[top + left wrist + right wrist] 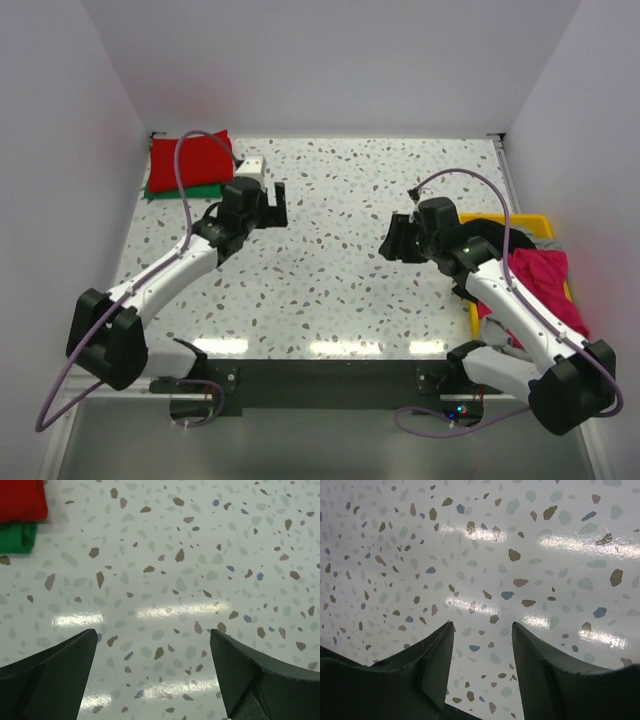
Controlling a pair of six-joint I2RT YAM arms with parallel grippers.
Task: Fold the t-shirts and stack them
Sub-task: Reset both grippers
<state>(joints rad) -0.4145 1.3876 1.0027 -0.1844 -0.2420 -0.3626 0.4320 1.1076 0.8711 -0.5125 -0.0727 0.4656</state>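
Speckled table (330,270), green t-shirt (205,190), yellow tray (528,221)

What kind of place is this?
Probably a robotics lab cell: plain white walls enclose a speckled tabletop, the black-and-white left arm and right arm are mounted at its near edge, and a folded red cloth t-shirt lies on a green one.

Red shirt (190,155), plain. Green shirt (178,191), plain. Desk (330,280): white, speckled brown, grey and blue. Tray (535,220): yellow. Garment (545,275): magenta. Cable (465,172): purple. Left claw (153,632), right claw (482,625): black.
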